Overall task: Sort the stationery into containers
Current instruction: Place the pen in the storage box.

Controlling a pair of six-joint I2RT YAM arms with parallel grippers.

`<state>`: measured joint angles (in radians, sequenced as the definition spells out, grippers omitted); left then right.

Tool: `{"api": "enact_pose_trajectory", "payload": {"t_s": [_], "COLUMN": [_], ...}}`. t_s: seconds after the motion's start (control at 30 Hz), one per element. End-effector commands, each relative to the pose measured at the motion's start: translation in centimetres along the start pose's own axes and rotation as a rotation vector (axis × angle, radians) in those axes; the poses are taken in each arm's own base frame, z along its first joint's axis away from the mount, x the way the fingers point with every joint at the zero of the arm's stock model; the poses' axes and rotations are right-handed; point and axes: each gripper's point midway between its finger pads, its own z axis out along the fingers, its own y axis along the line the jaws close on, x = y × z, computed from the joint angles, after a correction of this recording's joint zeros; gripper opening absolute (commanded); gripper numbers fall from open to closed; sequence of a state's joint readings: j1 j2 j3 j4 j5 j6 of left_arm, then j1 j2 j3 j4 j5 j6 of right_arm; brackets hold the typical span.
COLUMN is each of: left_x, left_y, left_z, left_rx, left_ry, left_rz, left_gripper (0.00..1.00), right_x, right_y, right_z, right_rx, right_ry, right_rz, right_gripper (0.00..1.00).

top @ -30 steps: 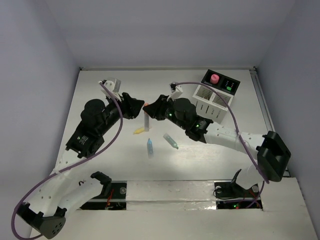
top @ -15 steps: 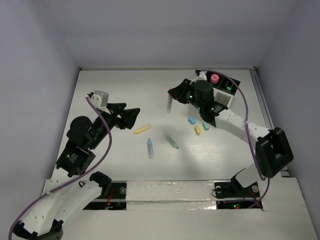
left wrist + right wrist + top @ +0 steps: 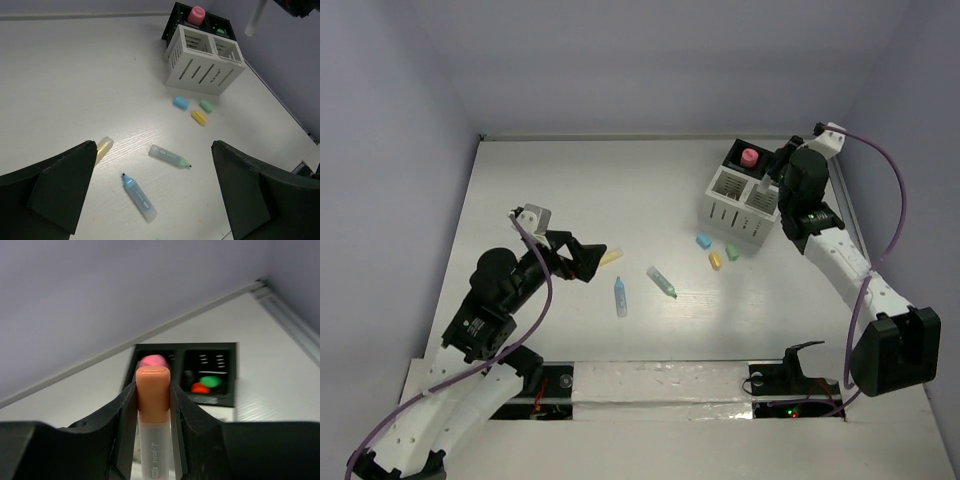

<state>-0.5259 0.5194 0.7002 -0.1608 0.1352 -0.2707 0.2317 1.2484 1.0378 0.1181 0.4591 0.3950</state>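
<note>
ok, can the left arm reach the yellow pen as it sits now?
Probably yes. The left end effector is open, high above the yellow pen, which lies alone on the table; the blue pen lies apart from it.

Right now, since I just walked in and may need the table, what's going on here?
Two robot arms are sorting stationery into a white slatted box joined to a black box. The right claw is shut on an orange-capped pen, held in the air by the boxes. The left claw is open, high above a yellow pen on the table. A blue pen, a green pen and three small chunks lie loose, not yet sorted.
</note>
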Motion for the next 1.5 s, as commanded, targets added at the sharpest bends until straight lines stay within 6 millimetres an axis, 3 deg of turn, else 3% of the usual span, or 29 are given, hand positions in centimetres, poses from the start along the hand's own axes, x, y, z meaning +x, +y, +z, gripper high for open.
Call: {"api": "enact_pose_trajectory", "payload": {"t_s": [0.0, 0.23, 0.43, 0.6, 0.77, 0.87, 0.9, 0.97, 1.0, 1.07, 1.17, 1.27, 1.33, 1.37, 1.4, 1.43, 1.47], "left_x": [-2.0, -1.8, -1.7, -1.7, -1.7, -1.6, -1.6, -1.6, -1.6, -1.6, -1.5, -1.6, -1.6, -1.6, -1.6, -1.6, -1.5], "left_y": [-0.4, -0.6, -0.6, -0.5, -0.5, -0.5, -0.5, -0.4, -0.5, -0.4, -0.3, 0.0, 0.0, 0.1, 0.1, 0.2, 0.2], "left_z": [-0.6, -0.6, -0.4, -0.3, -0.3, -0.2, -0.2, -0.2, -0.2, -0.2, -0.1, -0.1, -0.1, -0.1, -0.1, 0.0, 0.0], "left_rx": [0.011, 0.026, 0.024, 0.018, 0.019, 0.021, 0.018, 0.017, 0.018, 0.014, 0.012, 0.000, -0.002, -0.006, -0.008, -0.010, -0.011], "left_ry": [-0.075, -0.064, -0.057, -0.054, -0.052, -0.049, -0.050, -0.051, -0.050, -0.048, -0.046, -0.050, -0.051, -0.049, -0.048, -0.047, -0.045], "left_rz": [0.024, 0.036, 0.040, 0.041, 0.041, 0.041, 0.039, 0.041, 0.039, 0.039, 0.039, 0.036, 0.035, 0.034, 0.034, 0.034, 0.034], "left_gripper": [0.99, 0.99, 0.99, 0.99, 0.99, 0.99, 0.99, 0.99, 0.99, 0.99, 0.99, 0.99, 0.99, 0.99, 0.99, 0.99, 0.99], "right_x": [-1.1, -1.5, 0.9, 3.7, 4.4, 4.8, 4.9, 5.0, 5.1, 4.0, 2.8, 3.4, 5.4, 6.9, 9.2, 11.1, 12.0], "right_y": [-3.8, -4.8, -5.1, -5.3, -4.9, -4.6, -4.4, -3.8, -3.8, -3.2, -1.8, 1.2, 2.9, 4.8, 5.4, 7.3, 7.7], "right_z": [1.6, 3.7, 5.0, 4.4, 3.6, 3.4, 3.3, 3.1, 3.0, 2.9, 2.1, 0.2, -2.0, -3.5, -5.2, -7.5, -8.4], "right_rx": [0.165, 0.220, 0.209, 0.161, 0.122, 0.094, 0.080, 0.062, 0.059, 0.048, 0.011, -0.096, -0.165, -0.228, -0.274, -0.357, -0.371], "right_ry": [-0.107, -0.224, -0.207, -0.161, -0.145, -0.130, -0.125, -0.110, -0.094, -0.098, -0.076, 0.026, 0.133, 0.187, 0.298, 0.374, 0.408], "right_rz": [-0.149, -0.242, -0.254, -0.194, -0.181, -0.186, -0.186, -0.189, -0.194, -0.188, -0.180, -0.169, -0.191, -0.193, -0.219, -0.211, -0.222], "right_gripper": [0.00, 0.00, 0.00, 0.04, 0.09, 0.27, 0.41, 0.56, 0.68, 0.75, 0.79, 0.78, 0.73, 0.71, 0.64, 0.53, 0.53]}}
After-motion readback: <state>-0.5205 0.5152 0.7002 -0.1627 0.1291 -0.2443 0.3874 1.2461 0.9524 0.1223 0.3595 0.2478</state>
